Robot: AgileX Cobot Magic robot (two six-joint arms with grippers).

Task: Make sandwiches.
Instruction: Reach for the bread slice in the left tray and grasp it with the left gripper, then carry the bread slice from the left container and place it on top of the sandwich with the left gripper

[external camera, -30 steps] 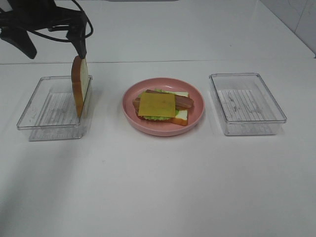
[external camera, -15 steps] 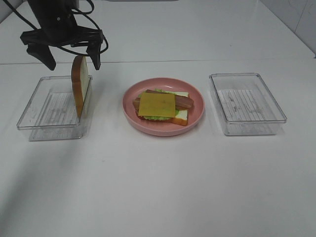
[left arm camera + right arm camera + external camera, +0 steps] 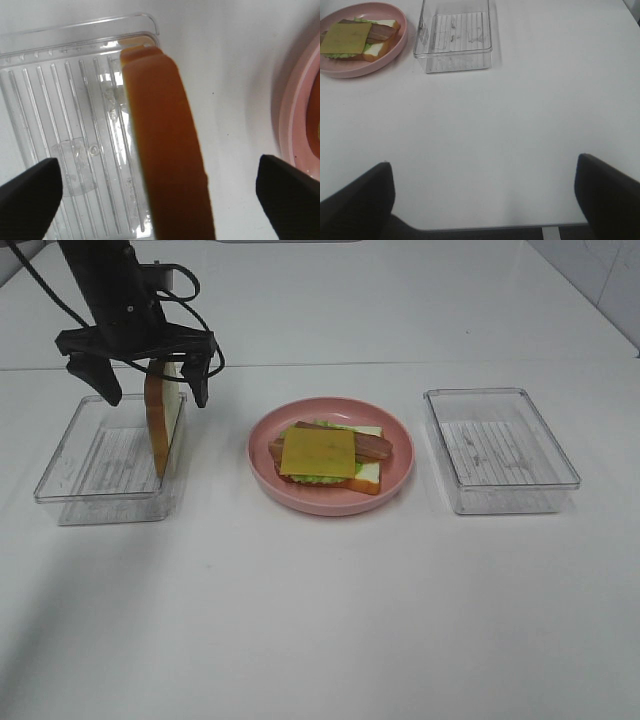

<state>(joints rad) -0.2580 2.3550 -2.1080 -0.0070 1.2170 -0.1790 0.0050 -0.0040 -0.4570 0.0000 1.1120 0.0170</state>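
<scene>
Exterior high view: the bread slice is seen on edge against the tray wall, straddled by the spread-apart left gripper, and could be toppled if clipped.

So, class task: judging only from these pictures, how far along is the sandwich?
Done: on the pink plate a bread slice carries lettuce, bacon and a cheese slice on top. In hand: the left gripper, jaws open, straddles the top bread slice standing on edge in the left clear tray, not yet gripped. Left: grasp it, carry it over, and cap the stack.
</scene>
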